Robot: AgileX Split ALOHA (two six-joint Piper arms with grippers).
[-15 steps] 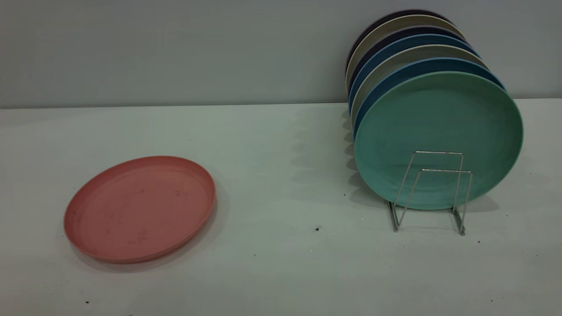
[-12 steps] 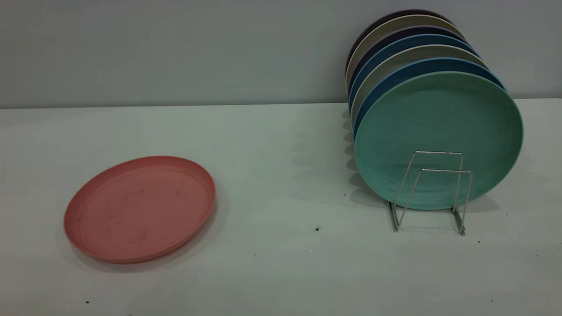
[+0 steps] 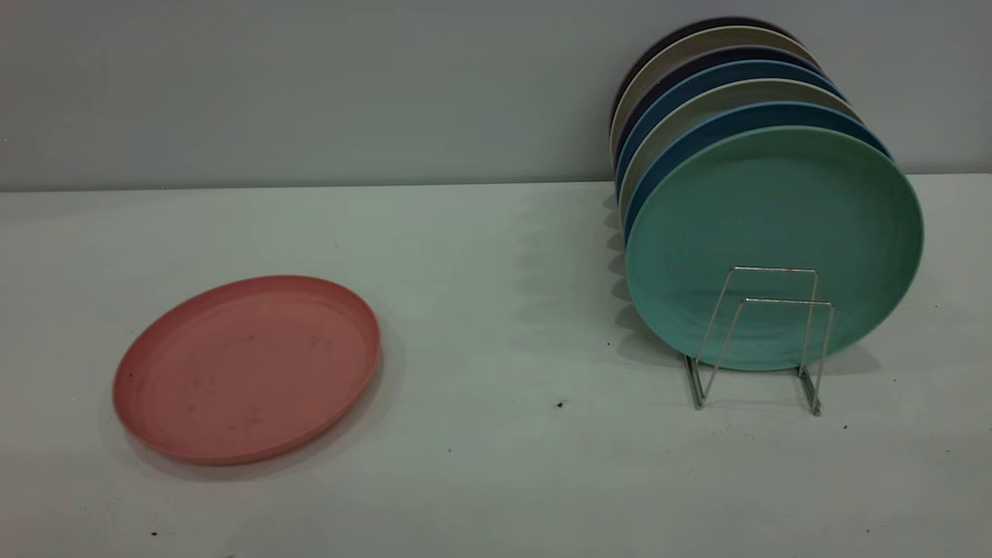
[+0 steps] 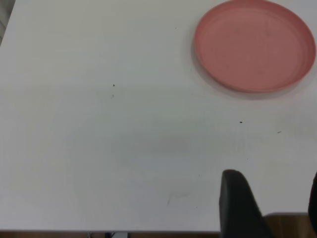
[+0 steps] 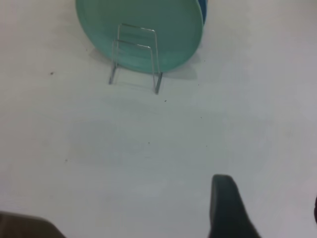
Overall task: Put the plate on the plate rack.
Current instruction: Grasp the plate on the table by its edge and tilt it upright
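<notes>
The salmon-pink plate (image 3: 246, 369) lies flat on the white table at the left; it also shows in the left wrist view (image 4: 255, 44). The wire plate rack (image 3: 763, 337) stands at the right with two bare front loops; it also shows in the right wrist view (image 5: 134, 57). My left gripper (image 4: 272, 188) is open and empty over the table's near edge, well short of the pink plate. My right gripper (image 5: 270, 198) is open and empty above bare table, well short of the rack. Neither gripper shows in the exterior view.
A teal-green plate (image 3: 775, 244) stands upright in the rack just behind the front loops, with blue (image 3: 701, 132), beige and dark plates stacked behind it. A grey wall (image 3: 310, 85) runs along the back of the table (image 3: 496, 310). Small dark specks dot the table.
</notes>
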